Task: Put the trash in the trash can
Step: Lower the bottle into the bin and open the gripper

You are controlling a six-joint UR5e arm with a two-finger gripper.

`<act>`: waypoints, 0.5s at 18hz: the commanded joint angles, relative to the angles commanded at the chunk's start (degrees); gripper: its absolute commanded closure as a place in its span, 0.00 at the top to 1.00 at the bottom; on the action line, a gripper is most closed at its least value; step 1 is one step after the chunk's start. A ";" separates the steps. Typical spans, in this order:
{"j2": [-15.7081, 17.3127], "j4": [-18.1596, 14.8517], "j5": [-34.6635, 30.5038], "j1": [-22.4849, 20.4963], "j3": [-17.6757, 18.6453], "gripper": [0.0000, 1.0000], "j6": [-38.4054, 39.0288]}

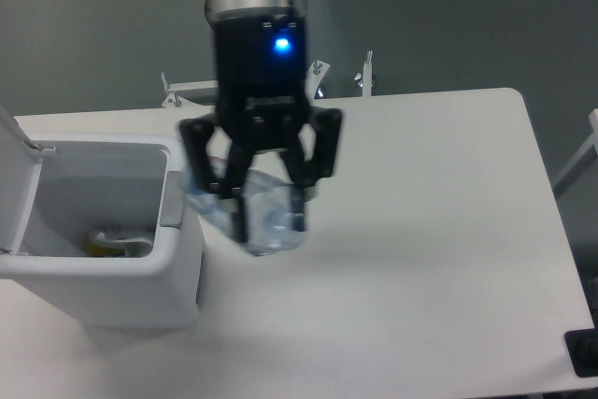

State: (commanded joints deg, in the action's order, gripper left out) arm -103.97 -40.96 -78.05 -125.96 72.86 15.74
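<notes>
Camera view: the black two-finger gripper [266, 195] pinches a crumpled clear plastic bottle [254, 217], held above the table just right of the trash can [112, 287]. The can is boxy, pale grey, round-cornered, lid open, on a smooth white table [430, 231] against a grey floor.
</notes>
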 joint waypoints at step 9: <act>-1.41 0.00 0.00 8.36 4.92 0.60 -1.41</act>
State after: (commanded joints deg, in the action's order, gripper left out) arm -105.38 -40.96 -78.05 -117.60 77.78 14.33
